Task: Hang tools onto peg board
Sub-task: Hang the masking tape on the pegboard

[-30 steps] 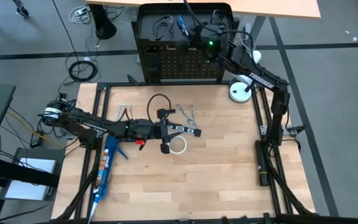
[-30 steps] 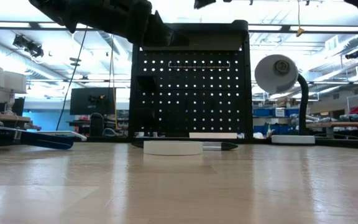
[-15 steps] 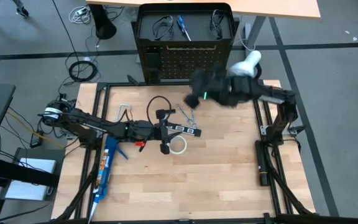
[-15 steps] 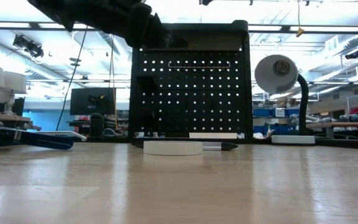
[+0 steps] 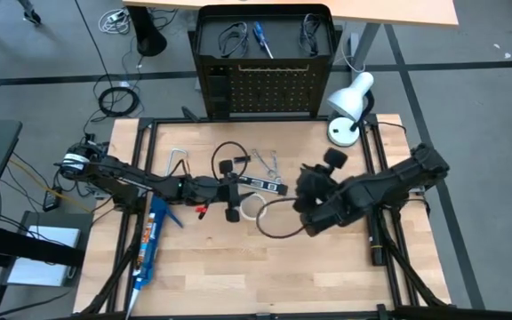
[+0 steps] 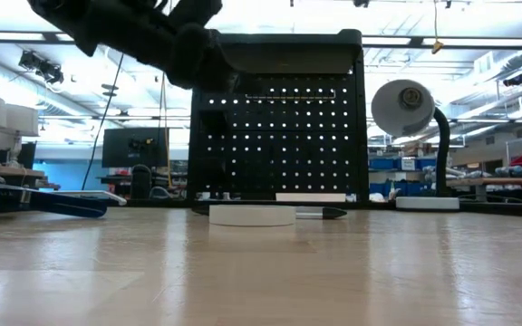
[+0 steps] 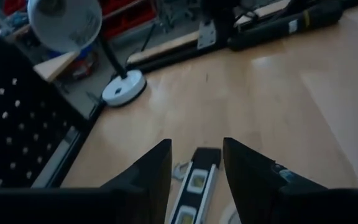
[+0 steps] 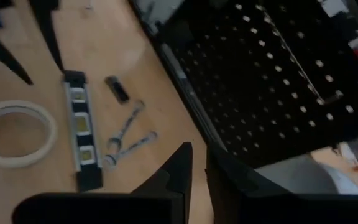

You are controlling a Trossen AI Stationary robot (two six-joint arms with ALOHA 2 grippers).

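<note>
Two grippers: both above the wooden table [image 5: 327, 276], neither holding anything.
Right gripper [image 8: 196, 163]: fingers nearly together with only a thin gap, empty, hanging over the table's middle right, near a black wire loop [image 5: 278, 220].
Left gripper [image 7: 196, 163]: fingers parted, empty, poised above the black level [image 8: 82, 134] with white vials.
Beside the level: white tape ring [image 8: 16, 130] and two silver wrenches [image 8: 126, 140].
Peg board [image 5: 263, 92]: upright at the table's far edge, a blue-handled screwdriver [image 5: 262, 38] and wire loops behind it.
Far right corner: white desk lamp [image 5: 348, 105].
</note>
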